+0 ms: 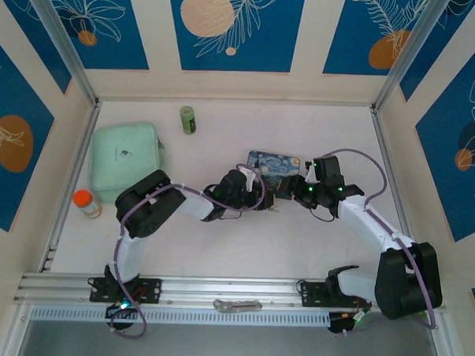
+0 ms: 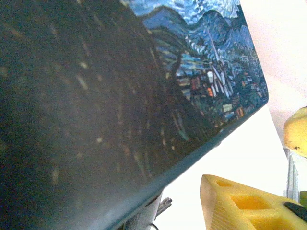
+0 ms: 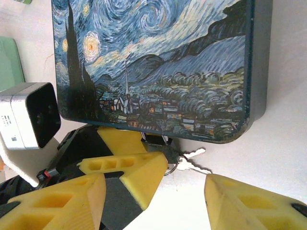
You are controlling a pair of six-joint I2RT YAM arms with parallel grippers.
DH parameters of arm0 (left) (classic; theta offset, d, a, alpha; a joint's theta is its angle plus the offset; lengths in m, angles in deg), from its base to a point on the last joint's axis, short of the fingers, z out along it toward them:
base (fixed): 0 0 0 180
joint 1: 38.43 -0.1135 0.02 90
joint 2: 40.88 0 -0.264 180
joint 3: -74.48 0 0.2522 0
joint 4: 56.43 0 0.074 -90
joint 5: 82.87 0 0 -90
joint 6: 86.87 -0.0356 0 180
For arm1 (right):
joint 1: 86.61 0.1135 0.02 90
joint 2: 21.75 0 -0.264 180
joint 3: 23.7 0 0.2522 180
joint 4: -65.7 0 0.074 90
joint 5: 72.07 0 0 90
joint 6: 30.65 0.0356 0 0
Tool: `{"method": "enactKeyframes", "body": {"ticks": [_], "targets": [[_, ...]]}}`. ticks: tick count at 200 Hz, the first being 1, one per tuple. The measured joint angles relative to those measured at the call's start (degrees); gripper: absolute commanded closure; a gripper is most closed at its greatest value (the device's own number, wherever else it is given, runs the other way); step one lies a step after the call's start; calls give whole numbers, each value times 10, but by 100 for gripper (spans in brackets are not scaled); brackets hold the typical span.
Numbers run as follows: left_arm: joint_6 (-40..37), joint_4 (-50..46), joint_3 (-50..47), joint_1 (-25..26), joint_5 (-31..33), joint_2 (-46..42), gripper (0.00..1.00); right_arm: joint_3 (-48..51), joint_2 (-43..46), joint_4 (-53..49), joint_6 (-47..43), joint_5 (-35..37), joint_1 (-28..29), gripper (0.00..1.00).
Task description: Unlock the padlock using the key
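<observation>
The blue starry-painted tin [image 1: 273, 165] [image 3: 158, 62] [image 2: 201, 72] lies mid-table. The tiny padlock [image 3: 159, 144] [image 2: 144, 218] sits at the tin's near edge, its shackle running up under the rim. Thin grey keys [image 3: 195, 154] [image 2: 165, 205] on a ring lie on the table beside it. My left gripper [image 1: 255, 196] [image 3: 156, 151] is open, with its yellow fingers [image 3: 139, 175] on either side of the padlock; a gap shows between one finger [image 2: 240, 201] and the lock. My right gripper [image 1: 294, 190] [image 3: 156, 178] is open, facing the padlock and keys from above and to the right.
A mint-green case [image 1: 124, 161] stands at the left, an orange-capped bottle [image 1: 85, 203] before it and a small green can [image 1: 188, 119] behind. A flat silvery metal piece [image 1: 237, 306] lies on the front rail. The left wrist camera [image 3: 29, 115] is close by.
</observation>
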Motion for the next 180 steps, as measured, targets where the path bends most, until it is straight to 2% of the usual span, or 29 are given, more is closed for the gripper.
{"method": "enactKeyframes", "body": {"ticks": [19, 56, 95, 121, 151, 180], "targets": [[-4, 0, 2, 0, 2, 4, 64, 0, 0, 3, 4, -1, 0, 44], [-3, 7, 7, 2, 4, 15, 100, 3, 0, 8, 7, -4, -1, 44], [50, 30, 7, 5, -11, 15, 100, 3, 0, 8, 5, -11, -1, 44], [135, 88, -6, 3, -13, 15, 100, 14, 13, 14, 4, -26, -3, 45], [239, 159, -19, 3, -13, 19, 100, 57, 47, 42, 14, -69, -25, 51], [308, 200, -30, 3, -9, 20, 100, 99, 72, 73, 24, -103, -41, 53]]}}
